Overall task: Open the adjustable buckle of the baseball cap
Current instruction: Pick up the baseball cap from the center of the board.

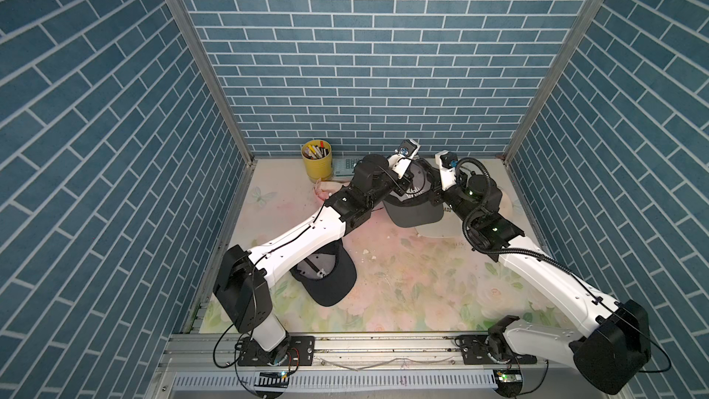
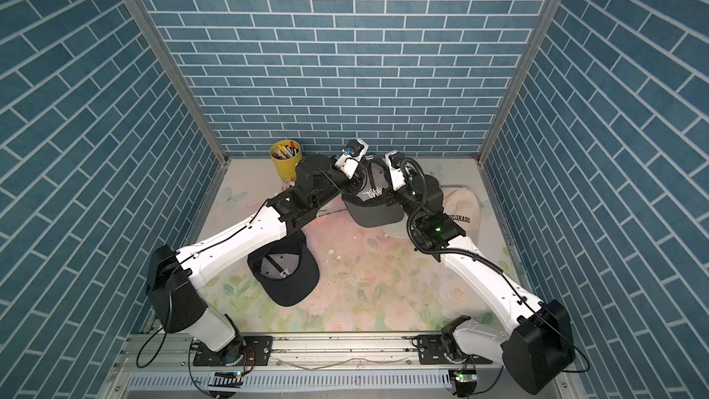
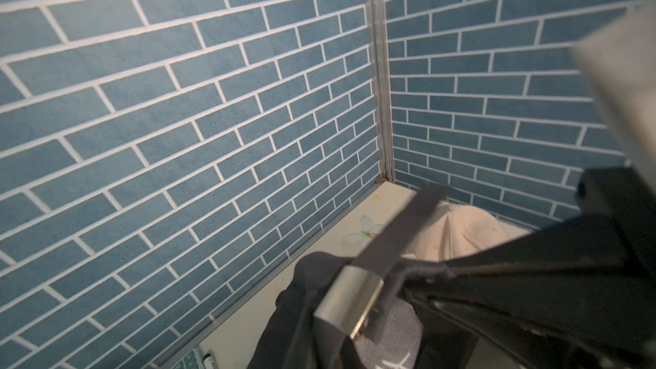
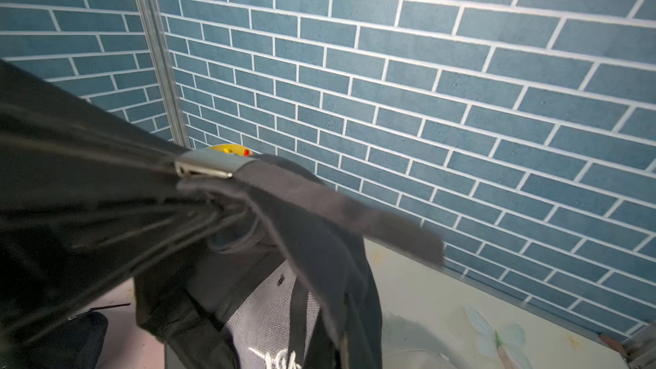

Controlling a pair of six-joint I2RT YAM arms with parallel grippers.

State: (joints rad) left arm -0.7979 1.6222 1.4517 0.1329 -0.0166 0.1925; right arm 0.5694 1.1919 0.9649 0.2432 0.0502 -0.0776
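Grey cap (image 1: pixel 412 207) with white letters hangs over the back of the table (image 1: pixel 383 262). Its shiny metal buckle (image 3: pixel 349 299) sits on a grey strap (image 4: pixel 337 214). My right gripper (image 3: pixel 429 274) pinches the cap beside it. My left gripper (image 4: pixel 184 181) is at the buckle; its jaws are nearly closed.

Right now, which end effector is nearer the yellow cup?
Left. The left end effector sits at the edge of the grey cap on the side toward the cup. The right end effector is at the opposite edge, farther off.
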